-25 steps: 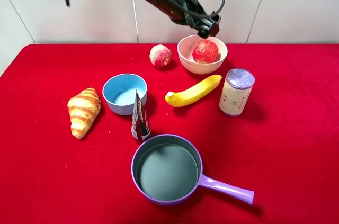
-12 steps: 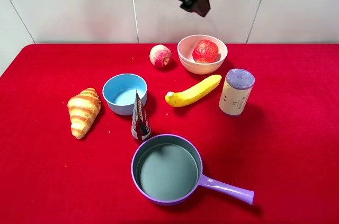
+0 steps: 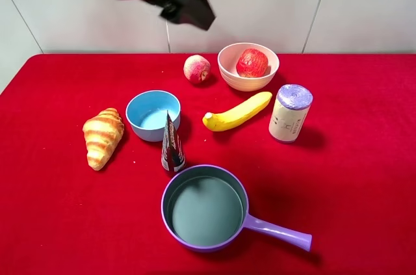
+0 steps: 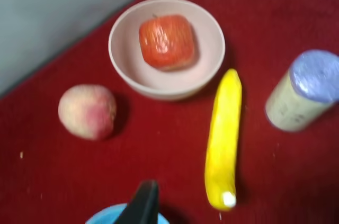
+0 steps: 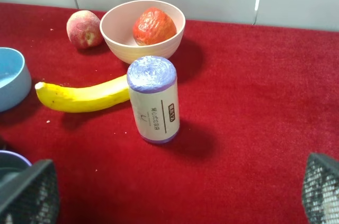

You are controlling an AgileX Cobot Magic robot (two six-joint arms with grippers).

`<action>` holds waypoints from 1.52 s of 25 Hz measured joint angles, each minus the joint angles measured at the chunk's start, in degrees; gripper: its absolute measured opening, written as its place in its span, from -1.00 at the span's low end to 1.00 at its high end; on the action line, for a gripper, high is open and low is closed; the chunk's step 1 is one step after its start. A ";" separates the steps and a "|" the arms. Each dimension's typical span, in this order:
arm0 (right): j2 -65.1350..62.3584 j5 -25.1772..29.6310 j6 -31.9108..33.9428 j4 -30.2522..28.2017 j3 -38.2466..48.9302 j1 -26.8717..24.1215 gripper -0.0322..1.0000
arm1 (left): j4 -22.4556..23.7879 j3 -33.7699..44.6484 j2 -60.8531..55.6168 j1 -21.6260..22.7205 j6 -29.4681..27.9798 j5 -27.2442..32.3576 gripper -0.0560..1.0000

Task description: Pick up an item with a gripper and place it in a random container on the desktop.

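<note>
The red apple (image 3: 252, 62) lies inside the pale pink bowl (image 3: 226, 69) at the back of the red desktop (image 3: 364, 177). It also shows in the left wrist view (image 4: 166, 41) and the right wrist view (image 5: 154, 25). My left gripper (image 3: 197, 10) is high above the table, up and left of the bowl, empty. Only one narrow dark tip of its fingers (image 4: 142, 205) shows in the left wrist view, and they look closed together. My right gripper (image 5: 176, 184) is open and empty, high over the cloth in front of the can; it is out of the exterior view.
A pinkish peach (image 3: 196, 69) sits left of the pink bowl. A banana (image 3: 237, 112), a purple-lidded can (image 3: 290, 113), a blue bowl (image 3: 153, 114), a croissant (image 3: 103, 136), a dark cone-shaped packet (image 3: 171, 145) and a purple pan (image 3: 206, 208) are spread over the cloth.
My left gripper rose from just above the apple in the pink bowl and swung up and left, away from it. The apple stays in the bowl.
</note>
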 joint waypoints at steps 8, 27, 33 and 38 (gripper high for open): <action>0.00 0.00 0.00 0.00 0.00 0.00 0.41 | 0.61 13.97 -13.32 0.00 -4.92 0.05 0.99; 0.00 0.00 0.00 0.10 0.00 0.00 0.41 | 2.28 38.31 -41.90 0.20 -9.72 20.80 0.99; 0.00 0.00 0.00 0.10 0.00 0.00 0.41 | 2.73 40.44 -49.85 6.17 -9.77 25.78 0.99; 0.00 0.00 0.00 0.10 0.00 0.00 0.41 | 5.56 42.08 -55.92 12.04 -7.75 28.55 0.99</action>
